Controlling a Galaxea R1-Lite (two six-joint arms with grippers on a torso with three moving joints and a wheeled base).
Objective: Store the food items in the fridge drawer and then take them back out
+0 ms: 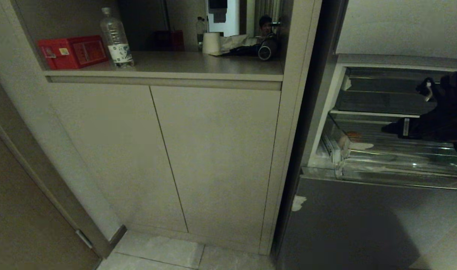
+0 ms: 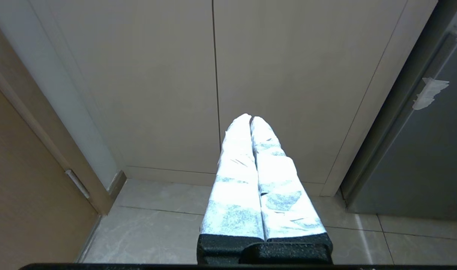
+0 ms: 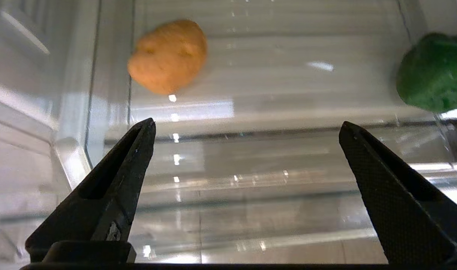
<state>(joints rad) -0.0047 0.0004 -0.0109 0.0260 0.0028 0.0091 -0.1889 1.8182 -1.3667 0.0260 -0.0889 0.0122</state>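
The fridge drawer [image 1: 382,169] is pulled out, clear plastic with a ribbed floor [image 3: 288,75]. Two food items lie inside it. One is a dark green, glossy lump [image 3: 434,73] at one side. The other is an orange, potato-like lump [image 3: 168,56] near the opposite side wall, also visible from the head [image 1: 352,135]. My right arm [image 1: 445,112] reaches over the drawer from the right. My right gripper [image 3: 247,125] hovers open above the drawer's front part, holding nothing, with both lumps beyond its fingertips. My left gripper [image 2: 250,117], its fingers wrapped in white, is shut and empty, facing the cupboard doors.
A shorter clear compartment [image 1: 378,101] sits above the drawer. The grey fridge door panel [image 1: 363,225] lies below it. To the left stands a beige cupboard [image 1: 213,157], with a red box [image 1: 72,51] and a water bottle [image 1: 116,39] on its counter. A person shows reflected behind the counter.
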